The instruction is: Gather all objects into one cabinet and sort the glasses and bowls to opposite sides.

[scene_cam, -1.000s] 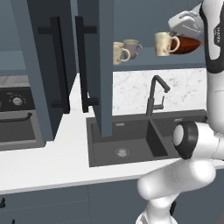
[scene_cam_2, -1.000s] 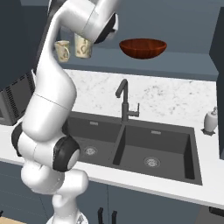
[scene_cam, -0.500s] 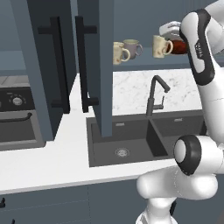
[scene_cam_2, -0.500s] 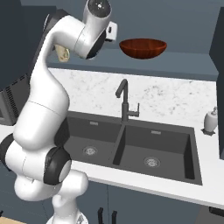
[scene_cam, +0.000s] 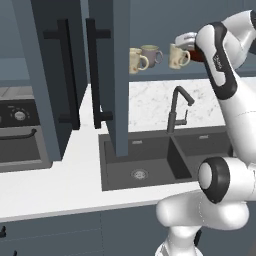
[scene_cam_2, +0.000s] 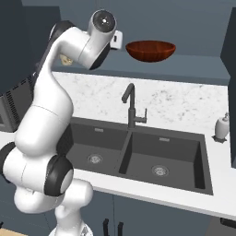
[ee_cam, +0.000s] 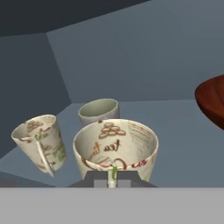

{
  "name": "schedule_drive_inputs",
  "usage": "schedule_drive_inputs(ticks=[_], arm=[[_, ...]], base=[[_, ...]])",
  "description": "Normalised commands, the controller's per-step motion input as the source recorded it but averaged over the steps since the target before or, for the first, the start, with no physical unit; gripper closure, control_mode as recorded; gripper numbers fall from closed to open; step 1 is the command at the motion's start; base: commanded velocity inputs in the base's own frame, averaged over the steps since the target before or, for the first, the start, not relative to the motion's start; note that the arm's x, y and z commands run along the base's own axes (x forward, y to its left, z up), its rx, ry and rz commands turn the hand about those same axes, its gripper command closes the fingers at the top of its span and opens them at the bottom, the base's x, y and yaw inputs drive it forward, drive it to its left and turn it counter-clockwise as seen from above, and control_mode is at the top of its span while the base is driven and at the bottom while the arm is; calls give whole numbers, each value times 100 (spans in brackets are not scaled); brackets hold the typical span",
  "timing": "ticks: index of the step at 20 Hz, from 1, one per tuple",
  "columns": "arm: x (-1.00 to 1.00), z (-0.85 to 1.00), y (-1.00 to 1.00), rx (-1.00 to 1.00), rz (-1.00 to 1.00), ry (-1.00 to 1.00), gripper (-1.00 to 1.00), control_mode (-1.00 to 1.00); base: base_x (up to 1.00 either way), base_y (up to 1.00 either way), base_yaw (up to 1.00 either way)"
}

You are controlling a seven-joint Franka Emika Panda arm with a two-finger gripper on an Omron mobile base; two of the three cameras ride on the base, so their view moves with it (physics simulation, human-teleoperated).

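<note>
The printed mug [ee_cam: 116, 146] sits at the bottom centre of the hand view, mouth toward the camera, with the hand [ee_cam: 112, 178] pinched shut on its handle. That handle grip keeps the mug level enough to be set down on the cabinet shelf [ee_cam: 175, 127] alongside the other cups. In the left base view the same mug [scene_cam: 178, 55] shows in the upper right, just left of the hand [scene_cam: 187, 42], inside the slate-blue wall cabinet [scene_cam: 107, 75].

Two more cups stand on the left side of the shelf: a second printed mug [ee_cam: 41, 142] at lower left of the hand view, tilted in that rolled view, and a plain grey-beige cup [ee_cam: 99, 112] just behind the held one. In the left base view they are the cream mug [scene_cam: 137, 60] and the grey mug [scene_cam: 151, 54], close together in the upper middle. The reddish-brown bowl [scene_cam_2: 150, 50] rests at upper centre of the right base view, well apart to the other side; its edge [ee_cam: 212, 103] cuts into the right of the hand view. So cups left, bowl right seems to be the sorting in hand.

The open cabinet door [scene_cam: 120, 80] hangs beside the reach, and the neighbouring cups leave little room. Below are the black faucet [scene_cam_2: 132, 108], the double sink [scene_cam_2: 138, 154], the white tabletop [scene_cam: 55, 185] and a soap dispenser [scene_cam_2: 222, 128].
</note>
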Motion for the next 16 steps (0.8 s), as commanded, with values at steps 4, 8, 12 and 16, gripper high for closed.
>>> schedule_drive_inputs(ticks=[4,8,12,16], arm=[[51,-7,0,0,3,-4,100,-100],[57,-3,-3,0,3,-2,100,-100],[48,-6,-3,0,5,-4,100,-100],[38,-6,0,0,5,-6,100,-100]], base=[[0,0,0],[0,0,0],[0,0,0],[0,0,0]])
